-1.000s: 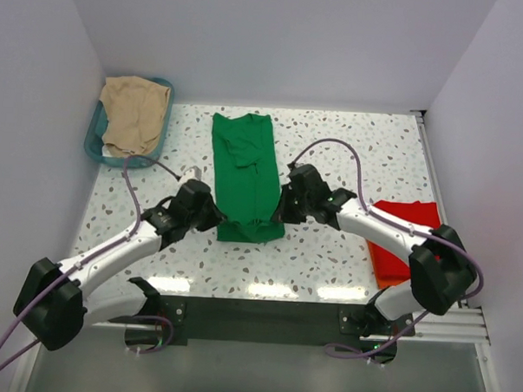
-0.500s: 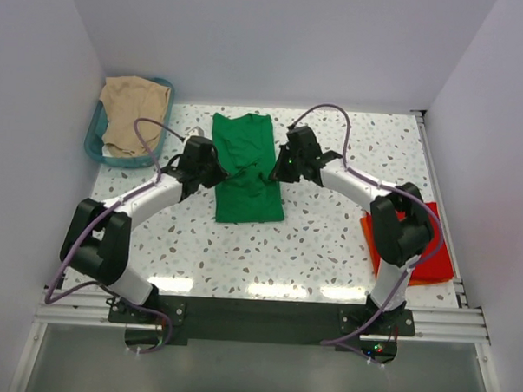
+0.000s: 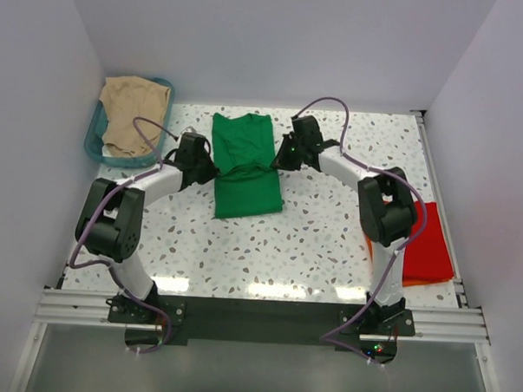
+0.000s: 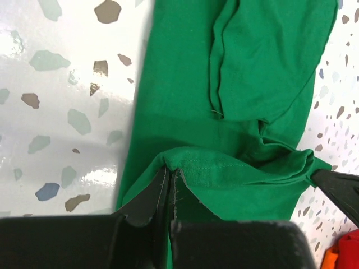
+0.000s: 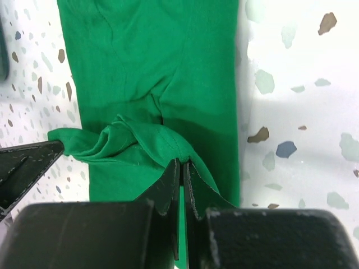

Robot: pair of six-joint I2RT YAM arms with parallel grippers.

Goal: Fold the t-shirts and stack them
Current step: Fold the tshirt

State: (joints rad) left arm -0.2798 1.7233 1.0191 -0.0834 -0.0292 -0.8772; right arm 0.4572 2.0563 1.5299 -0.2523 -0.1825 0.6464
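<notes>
The speckled table (image 3: 329,242) carries the green shirt (image 3: 245,143) at its far middle, lying lengthwise as a long strip, sleeves tucked in. Its near end is lifted and doubled back over the middle, so the step in hand looks like a part-fold, near hem onto the shirt's middle. The red shirt (image 3: 433,243) lies well apart at the right near edge, partly hidden by the right arm, and seems already folded flat. A basket (image 3: 92,145) with beige cloth (image 3: 135,108) sits in the far left corner. The left gripper (image 4: 170,172) is pinched tight on the hem's left corner, the right gripper (image 5: 182,163) likewise on the right corner, with the cloth sagging in a wrinkled bunch between them. The next move probably calls for both arms to let go together where they are, leaving the hem on the shirt's middle. After that the shirts want stacking.
</notes>
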